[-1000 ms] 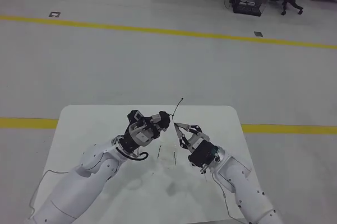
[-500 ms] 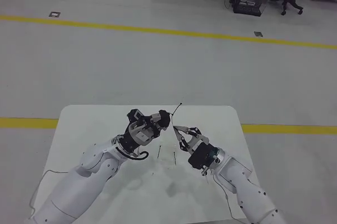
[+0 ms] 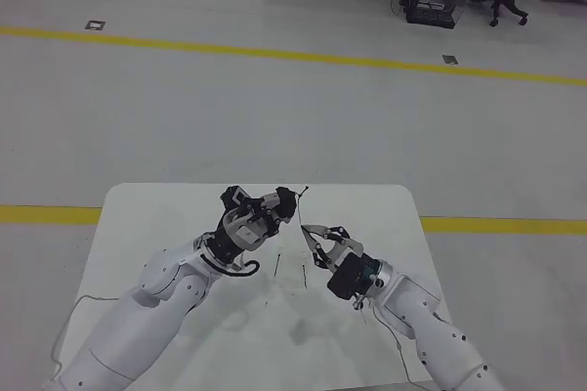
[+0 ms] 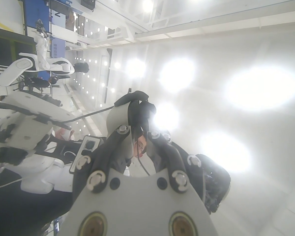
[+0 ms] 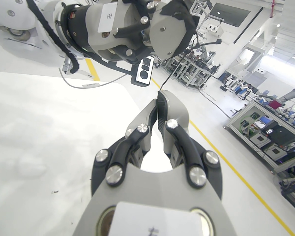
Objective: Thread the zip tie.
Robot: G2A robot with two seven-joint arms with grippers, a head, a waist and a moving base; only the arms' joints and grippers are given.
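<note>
Black zip tie [image 5: 173,71] ran taut at the centre of the right wrist frame, above the tabletop [image 3: 156,225]. My right fingers [image 5: 173,109] were pressed together on its thin tip, and my left fingers [image 5: 166,33] were clamped on it higher up. Pulling off-line could have kinked it or slipped the tip free.

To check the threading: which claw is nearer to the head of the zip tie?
Left. The left claw grips the zip tie close to its head; the right claw pinches the far thin end.
</note>
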